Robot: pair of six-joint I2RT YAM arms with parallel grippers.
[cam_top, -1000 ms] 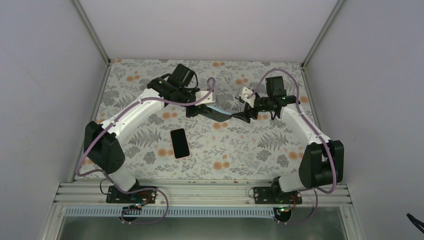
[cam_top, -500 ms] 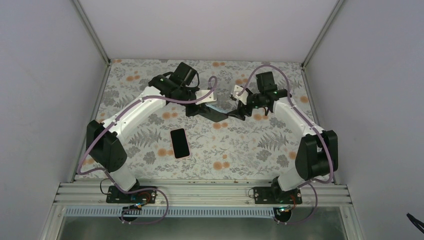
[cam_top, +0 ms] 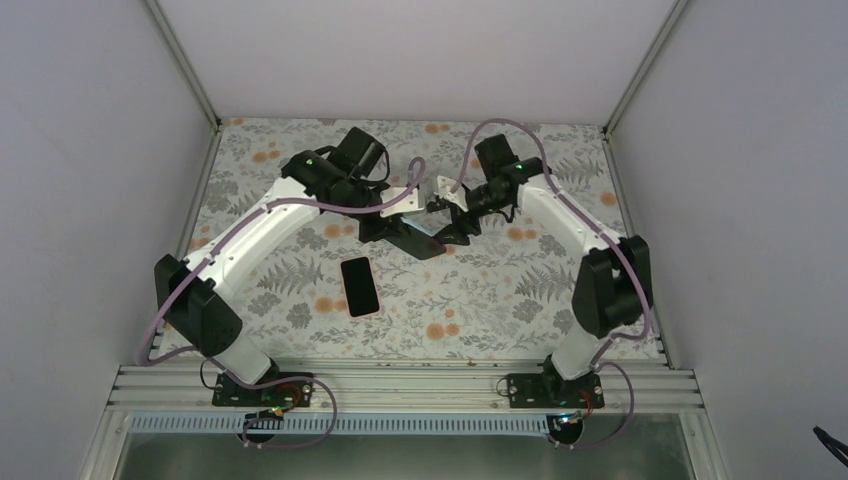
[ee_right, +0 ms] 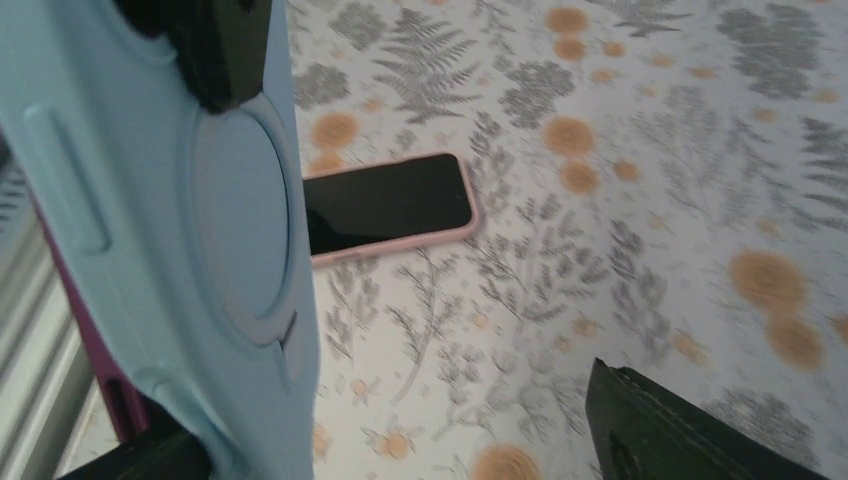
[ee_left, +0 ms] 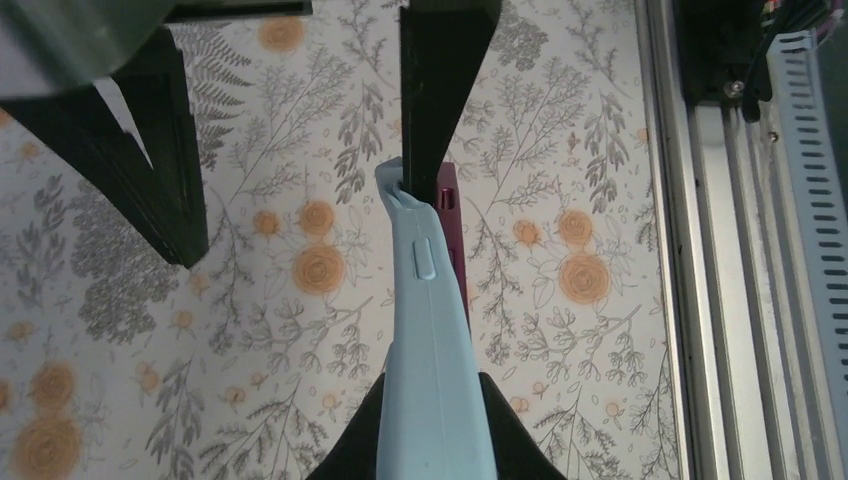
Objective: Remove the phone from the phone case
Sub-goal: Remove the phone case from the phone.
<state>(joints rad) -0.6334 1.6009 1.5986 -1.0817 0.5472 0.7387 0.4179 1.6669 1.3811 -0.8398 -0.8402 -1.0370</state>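
My left gripper (ee_left: 433, 385) is shut on a light blue phone case (ee_left: 430, 330), held on edge above the table. A maroon edge (ee_left: 448, 215) shows along the case's side; I cannot tell whether it is the phone. In the right wrist view the case's back (ee_right: 190, 230) fills the left. My right gripper (ee_right: 415, 445) is open, one finger (ee_right: 680, 430) well clear and the other by the case's end. In the top view the left gripper (cam_top: 395, 225) and right gripper (cam_top: 455, 222) meet at mid-table, and the case is mostly hidden.
A phone with a black screen and pink rim (cam_top: 360, 286) lies flat on the floral table (cam_top: 500, 300) in front of the grippers; it also shows in the right wrist view (ee_right: 385, 205). The metal rail (cam_top: 400, 385) runs along the near edge.
My right arm has swung left, bringing its open gripper up to the end of the case. My left gripper has kept hold of the case and shifted slightly left.
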